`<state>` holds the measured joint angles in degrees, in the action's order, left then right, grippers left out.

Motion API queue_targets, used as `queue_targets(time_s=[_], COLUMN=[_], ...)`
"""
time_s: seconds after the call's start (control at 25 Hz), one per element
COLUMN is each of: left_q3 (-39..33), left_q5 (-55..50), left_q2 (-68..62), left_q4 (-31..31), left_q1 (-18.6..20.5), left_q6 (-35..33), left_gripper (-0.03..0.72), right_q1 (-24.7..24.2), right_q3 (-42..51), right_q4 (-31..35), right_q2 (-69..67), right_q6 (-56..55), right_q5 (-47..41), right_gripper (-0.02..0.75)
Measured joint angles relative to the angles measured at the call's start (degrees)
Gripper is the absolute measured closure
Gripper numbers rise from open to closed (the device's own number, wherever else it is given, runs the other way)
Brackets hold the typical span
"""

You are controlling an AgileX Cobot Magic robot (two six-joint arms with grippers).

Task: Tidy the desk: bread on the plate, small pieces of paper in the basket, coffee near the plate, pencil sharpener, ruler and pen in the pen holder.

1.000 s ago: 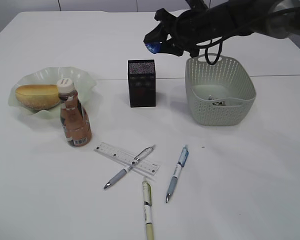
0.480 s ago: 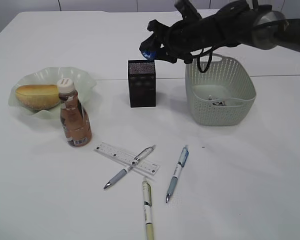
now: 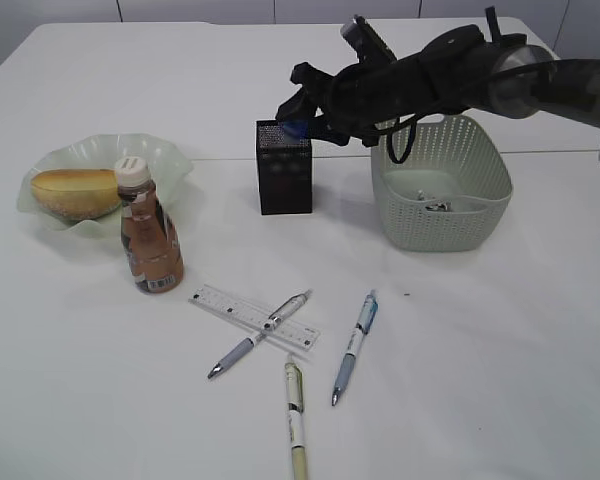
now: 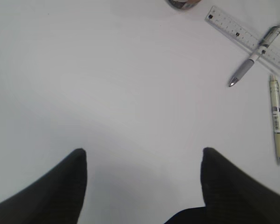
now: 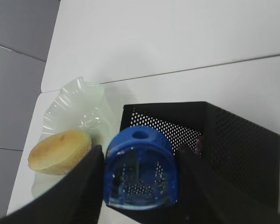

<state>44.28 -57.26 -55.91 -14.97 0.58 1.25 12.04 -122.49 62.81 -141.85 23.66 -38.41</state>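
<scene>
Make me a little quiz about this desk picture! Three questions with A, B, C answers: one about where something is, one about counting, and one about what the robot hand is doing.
1. Where is the bread?
A. on the plate
B. in the basket
C. beside the ruler

2. How many pens lie on the table?
A. one
B. three
C. five

3. What is the right gripper doing?
A. hanging open and empty
B. holding the blue sharpener over the pen holder
C. gripping a pen

Answers:
1. A, the bread sits on the wavy green plate at the left.
2. B, a grey pen, a blue pen and a yellow pen show in front.
3. B, the right wrist view shows the fingers closed on the sharpener above the black holder's open top.
</scene>
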Motion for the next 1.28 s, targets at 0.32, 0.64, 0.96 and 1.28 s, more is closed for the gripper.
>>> queue_targets(time_s=[0.32, 0.64, 0.96, 1.28], left_q3=[0.0, 0.0, 0.0, 0.0], left_q5=[0.0, 0.0, 0.0, 0.0], left_q2=[0.0, 0.0, 0.0, 0.0], left_q4=[0.0, 0.0, 0.0, 0.0], left_q1=[0.0, 0.0, 0.0, 0.0], left_q6=[0.0, 0.0, 0.0, 0.0], left_gripper=[0.132, 0.132, 0.132, 0.132], right_q1=[0.0, 0.0, 0.1, 0.8], right_q3=[0.0, -2.4, -10.6, -9.7], right_q4=[0.5, 0.7, -20.6, -36.5], right_q2=[0.0, -0.1, 2.9, 13.1], right_q6=[0.0, 0.1, -12.0, -19.8], right_q5=[0.3, -2.8, -17.3, -22.2], right_gripper=[0.329, 0.320, 0.320, 0.320])
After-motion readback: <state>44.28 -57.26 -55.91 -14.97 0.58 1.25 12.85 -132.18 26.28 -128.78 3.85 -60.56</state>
